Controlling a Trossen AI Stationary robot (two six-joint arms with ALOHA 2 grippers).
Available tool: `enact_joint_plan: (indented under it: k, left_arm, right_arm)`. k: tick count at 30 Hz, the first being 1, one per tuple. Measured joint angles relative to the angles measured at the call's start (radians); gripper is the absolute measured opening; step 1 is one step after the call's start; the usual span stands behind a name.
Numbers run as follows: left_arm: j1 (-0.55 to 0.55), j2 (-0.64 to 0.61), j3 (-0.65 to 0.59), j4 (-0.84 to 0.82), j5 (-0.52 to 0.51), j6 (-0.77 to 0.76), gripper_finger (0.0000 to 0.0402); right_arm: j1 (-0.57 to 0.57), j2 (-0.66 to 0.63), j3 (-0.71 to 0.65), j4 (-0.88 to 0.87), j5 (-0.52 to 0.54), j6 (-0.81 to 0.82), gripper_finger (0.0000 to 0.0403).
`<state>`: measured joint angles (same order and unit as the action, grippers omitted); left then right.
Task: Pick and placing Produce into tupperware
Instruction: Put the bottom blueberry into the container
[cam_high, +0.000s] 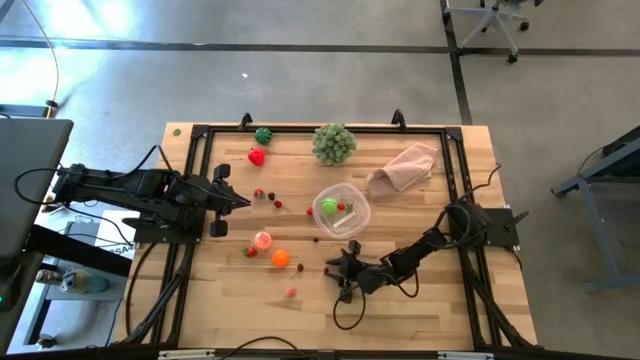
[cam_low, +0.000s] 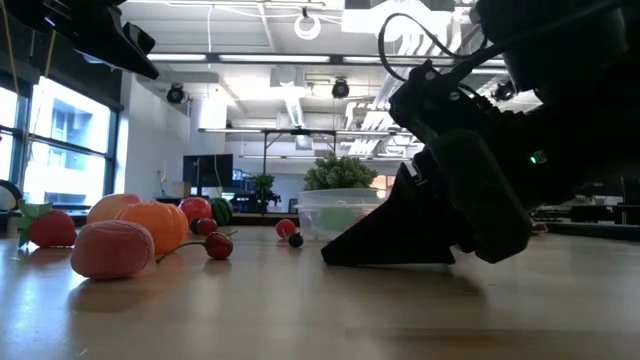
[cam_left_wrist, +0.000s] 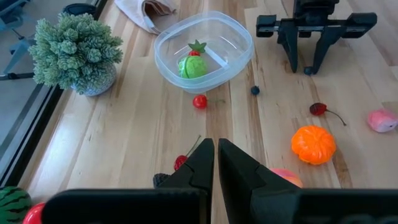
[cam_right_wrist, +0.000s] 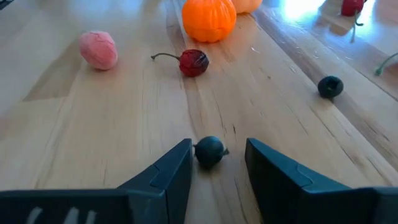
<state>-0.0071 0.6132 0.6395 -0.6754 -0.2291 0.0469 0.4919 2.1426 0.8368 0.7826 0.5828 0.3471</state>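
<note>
Reaching low over the table (cam_high: 420, 310), the right gripper (cam_right_wrist: 216, 163) has its fingers parted around a small dark berry (cam_right_wrist: 209, 151), not yet clamped on it, near a cherry (cam_right_wrist: 193, 62) and an orange (cam_right_wrist: 209, 18). The clear tub (cam_high: 342, 209) already holds a green fruit (cam_high: 329, 207). The left gripper (cam_left_wrist: 216, 165), fingers together and empty, waits above the table's left side.

Bright overhead light is washing the wooden table (cam_high: 400, 310) evenly, throwing only soft, short shadows, while glare is whitening the floor (cam_high: 100, 20) beyond it. In the low view, ceiling lamps (cam_low: 310, 22) are glowing, the right gripper (cam_low: 400, 245) is showing as a dark silhouette, and the nearest tabletop is blurring.
</note>
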Motion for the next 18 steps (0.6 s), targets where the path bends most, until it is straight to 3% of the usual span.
enact_joint_plan:
  k: [18]
  left_arm:
    - [0.000,0.000,0.000,0.000,0.000,0.000,0.0014]
  right_arm:
    - [0.000,-0.002,0.000,-0.012,-0.030,0.014,0.0096]
